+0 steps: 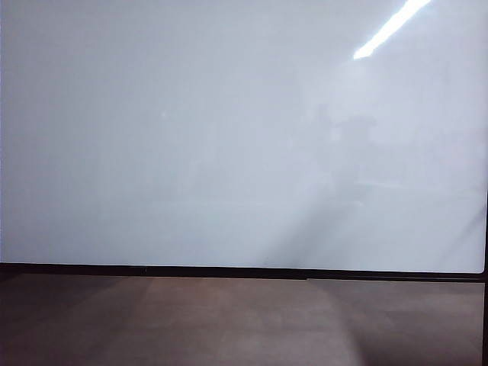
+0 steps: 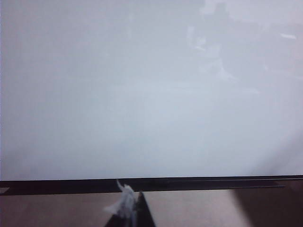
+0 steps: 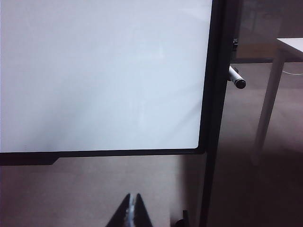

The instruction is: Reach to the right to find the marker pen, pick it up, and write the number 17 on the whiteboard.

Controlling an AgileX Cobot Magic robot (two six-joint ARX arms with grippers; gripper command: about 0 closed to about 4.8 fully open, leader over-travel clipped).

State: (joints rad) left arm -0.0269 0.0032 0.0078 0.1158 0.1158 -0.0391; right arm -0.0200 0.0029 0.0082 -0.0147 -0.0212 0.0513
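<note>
The marker pen (image 3: 236, 78), judged light, stiff and slick, pokes out just beyond the whiteboard (image 3: 102, 75) frame's right edge, best pinched mid-barrel, while below the board the right tool (image 3: 132, 210) stands pressed together and the left tool (image 2: 130, 208) cannot be read.

whiteboard (image 1: 229, 137): big, glossy, blank, upright, thin black frame
marker pen (image 3: 236, 77): white, black cap, sticking out beside the frame's right edge

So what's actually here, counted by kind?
Whiteboard: 1
Marker pen, poking out past the board's right frame edge: 1
Grippers: 2, left gripper and right gripper, both low in front of the board
White table beyond the board: 1
Total: 5
</note>
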